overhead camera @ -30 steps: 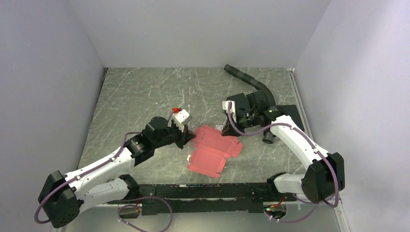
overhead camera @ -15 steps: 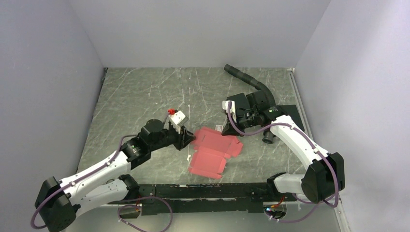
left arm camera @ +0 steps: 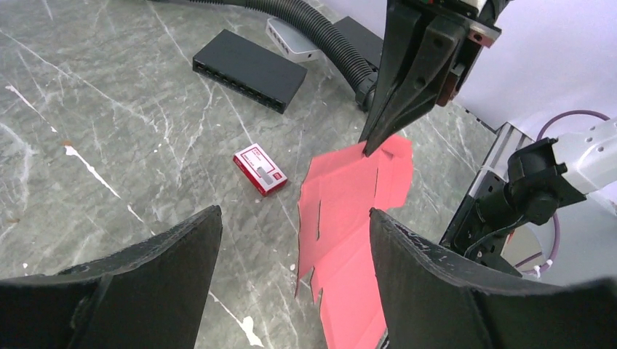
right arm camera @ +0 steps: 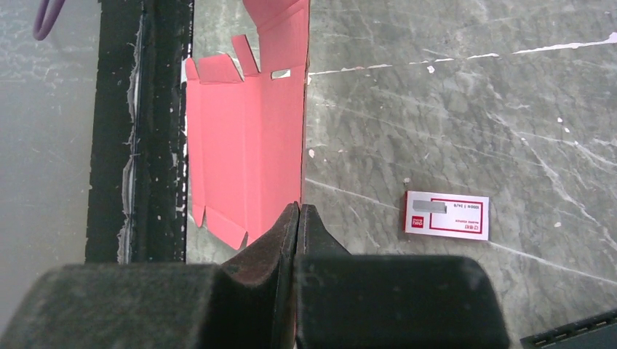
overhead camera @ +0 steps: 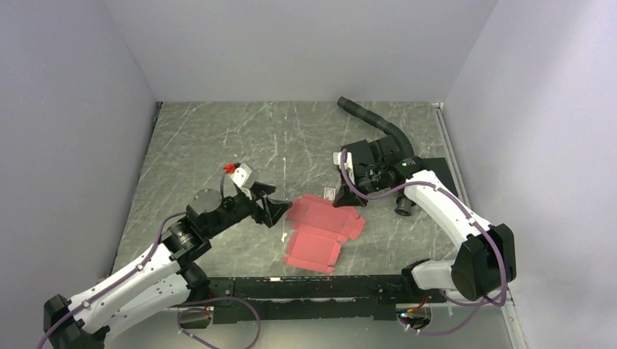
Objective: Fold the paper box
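The paper box (overhead camera: 319, 231) is a flat red-pink die-cut sheet held up off the grey marbled table, between the two arms. My right gripper (overhead camera: 346, 203) is shut on its far edge. In the right wrist view, the sheet (right arm camera: 244, 138) runs straight into the shut fingertips (right arm camera: 300, 207). My left gripper (overhead camera: 276, 206) stands wide open at the sheet's left side. The left wrist view has its fingers (left arm camera: 407, 254) spread apart with nothing between them, and the sheet (left arm camera: 342, 211) hangs from my right gripper beyond.
A tiny red-and-white card (overhead camera: 329, 193) (left arm camera: 260, 169) (right arm camera: 446, 215) lies just behind the sheet. A black flat pad (left arm camera: 249, 70) and a black ribbed hose (overhead camera: 375, 120) sit at the back right. The black mounting rail (overhead camera: 305, 287) runs along the near edge.
My left gripper has opened, let go of the sheet's left side and drawn back to the left. The right gripper has closed on the far edge and stays there.
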Robot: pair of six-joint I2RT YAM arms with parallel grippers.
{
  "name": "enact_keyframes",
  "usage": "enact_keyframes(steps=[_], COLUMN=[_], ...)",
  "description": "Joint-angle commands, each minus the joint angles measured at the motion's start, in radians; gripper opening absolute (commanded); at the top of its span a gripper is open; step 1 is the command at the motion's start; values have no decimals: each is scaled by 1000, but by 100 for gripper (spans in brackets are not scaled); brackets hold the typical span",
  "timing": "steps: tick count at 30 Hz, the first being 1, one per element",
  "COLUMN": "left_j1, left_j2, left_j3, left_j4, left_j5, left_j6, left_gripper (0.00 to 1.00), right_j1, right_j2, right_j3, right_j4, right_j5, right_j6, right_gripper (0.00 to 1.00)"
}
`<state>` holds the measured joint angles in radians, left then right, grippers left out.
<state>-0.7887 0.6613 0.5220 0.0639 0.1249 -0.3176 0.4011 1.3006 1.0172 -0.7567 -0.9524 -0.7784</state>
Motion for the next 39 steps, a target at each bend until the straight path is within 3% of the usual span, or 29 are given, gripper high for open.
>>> enact_keyframes(steps=[1, 6, 14, 30, 39], left_j1=[2, 2, 2, -1, -3], left_j2=[97, 225, 357, 433, 471], left_j3=[100, 182, 279, 287, 299], left_j4=[3, 15, -45, -61, -14], left_j5=[-9, 56, 65, 64, 150], left_j6=[-22, -51, -70, -23, -34], left_gripper=[79, 76, 49, 48, 36], right_j1=[4, 4, 4, 4, 4], right_j2=[5, 9, 25, 44, 56], right_j3=[43, 39, 40, 43, 46], right_j4=[-12, 3, 35, 39, 39], right_j5=[-55, -45, -8, 1, 14], right_j6=[-18, 2, 53, 67, 75], right_gripper=[0, 0, 0, 0, 0])
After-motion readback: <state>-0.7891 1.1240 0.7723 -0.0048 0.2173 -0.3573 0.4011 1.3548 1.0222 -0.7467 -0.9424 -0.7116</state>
